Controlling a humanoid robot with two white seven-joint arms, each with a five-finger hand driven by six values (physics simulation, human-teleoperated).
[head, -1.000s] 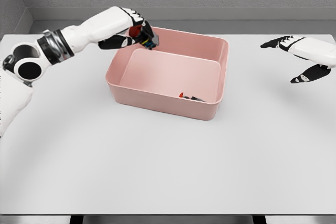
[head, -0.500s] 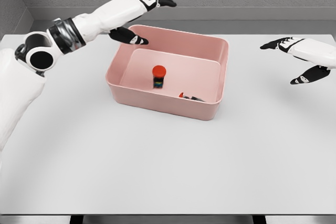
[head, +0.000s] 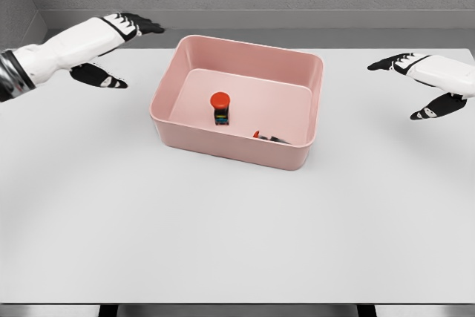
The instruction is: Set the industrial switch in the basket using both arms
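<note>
An industrial switch (head: pixel 220 108) with a red round button and a dark body stands upright on the floor of the pink basket (head: pixel 297 159). A second switch (head: pixel 269 137) lies low against the basket's front right wall, mostly hidden by the rim. My left hand (head: pixel 119 50) hovers over the table's far left, well clear of the basket, fingers spread and holding nothing. At the far right edge floats my right hand (head: pixel 419 87), also open and apart from the basket.
The basket sits on a white table (head: pixel 237 228), slightly behind its middle. A grey wall and floor strip run behind the table's back edge.
My left hand let go of the switch over the basket's back left corner; the switch dropped and now stands inside. The left arm then drew back to the left. The right arm stayed still.
</note>
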